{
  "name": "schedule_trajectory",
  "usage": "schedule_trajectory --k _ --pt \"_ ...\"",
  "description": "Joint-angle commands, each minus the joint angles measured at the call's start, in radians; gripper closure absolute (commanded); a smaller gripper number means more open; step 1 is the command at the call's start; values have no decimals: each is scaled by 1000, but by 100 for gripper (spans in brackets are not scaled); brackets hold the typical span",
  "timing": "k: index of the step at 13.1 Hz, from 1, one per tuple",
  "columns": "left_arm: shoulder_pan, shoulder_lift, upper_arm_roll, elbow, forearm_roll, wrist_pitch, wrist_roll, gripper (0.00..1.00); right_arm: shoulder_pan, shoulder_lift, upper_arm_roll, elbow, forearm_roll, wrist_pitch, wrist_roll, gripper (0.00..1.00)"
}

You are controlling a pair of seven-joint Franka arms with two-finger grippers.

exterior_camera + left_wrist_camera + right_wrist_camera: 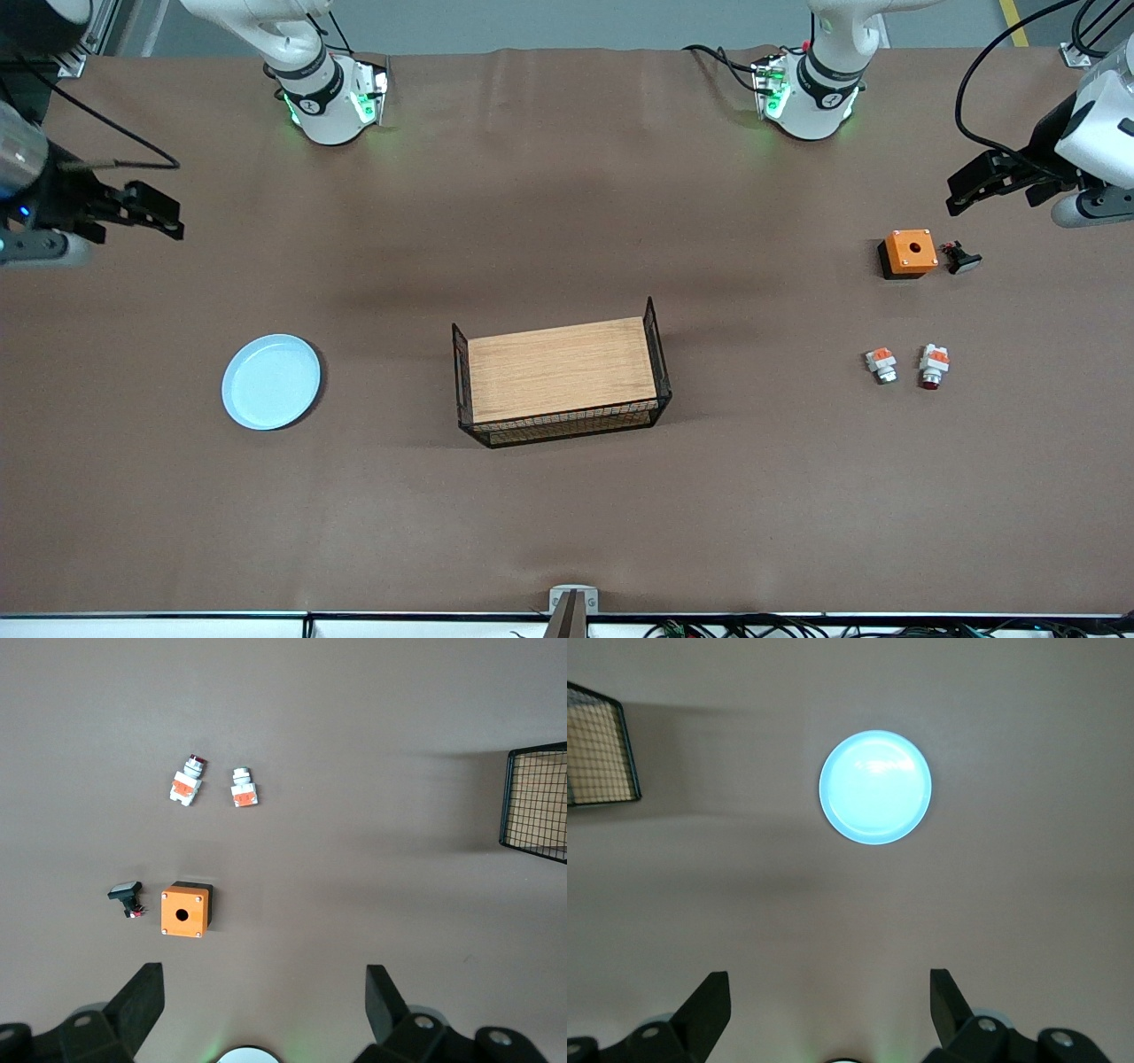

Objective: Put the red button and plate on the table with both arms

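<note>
The red button lies on the brown table toward the left arm's end, its dark red cap pointing toward the front camera. It also shows in the left wrist view. The pale blue plate lies flat on the table toward the right arm's end and shows in the right wrist view. My left gripper is open and empty, up over the table near the orange box. My right gripper is open and empty, over the table's right-arm end.
A wooden board with black wire sides stands mid-table. A similar white-orange part with a silver cap lies beside the red button. An orange box with a hole and a black part lie farther from the front camera.
</note>
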Motion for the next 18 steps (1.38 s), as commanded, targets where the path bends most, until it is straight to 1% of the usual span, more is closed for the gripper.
schedule_trajectory --k 1,3,4,7,9,12,18 --pt "2 7 0 21 -4 -14 16 0 -8 -34 -15 63 -6 -30 23 0" --pt "2 13 0 21 -2 -14 17 0 -56 -26 -12 131 3 -44 9 0" --pt "2 13 0 22 -2 -14 17 0 -63 -25 -10 142 1 -44 7 0" --pt "5 13 1 22 -2 -14 24 0 -82 -25 -12 145 1 -42 15 0" --pt "7 15 0 22 -4 -14 27 0 -83 -14 -12 143 35 -44 15 0" --pt "7 16 1 22 -4 -14 27 0 -76 27 -7 142 33 -30 20 0" --pt "5 20 0 22 -5 -12 28 0 -77 37 -7 142 35 -15 20 0"
